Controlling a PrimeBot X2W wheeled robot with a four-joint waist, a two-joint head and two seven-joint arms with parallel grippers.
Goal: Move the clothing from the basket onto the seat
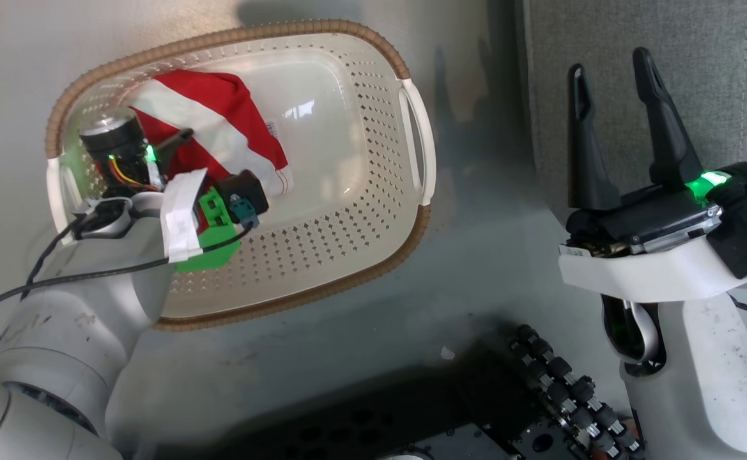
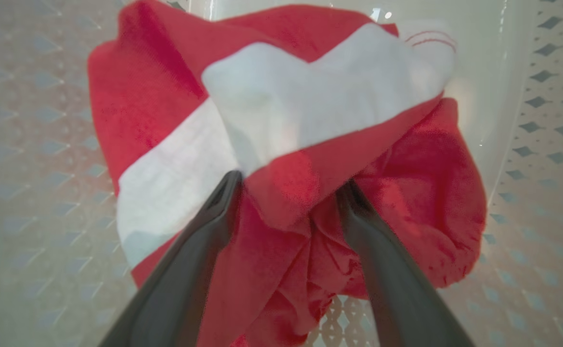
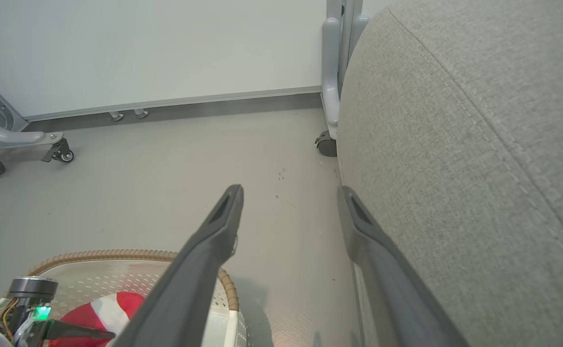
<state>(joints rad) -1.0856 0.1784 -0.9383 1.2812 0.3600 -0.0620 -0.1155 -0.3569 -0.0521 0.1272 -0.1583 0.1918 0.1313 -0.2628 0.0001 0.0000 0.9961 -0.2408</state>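
The cream perforated basket with its brown rim stands on the grey floor at the left. Red clothing with a broad white band lies bunched in its far-left part. My left gripper reaches down into the basket. In the left wrist view it is open, with a fold of the red fabric bulging between the fingers. The light-grey seat rises at the right. My right gripper is open and empty, close beside the seat's edge. A second garment cannot be told apart.
My dark base and a cable chain fill the bottom of the head view. Beyond the basket rim is bare floor, then a white panel on a wheeled frame. A grey wheeled frame leg stands at the far left, and a caster by the seat.
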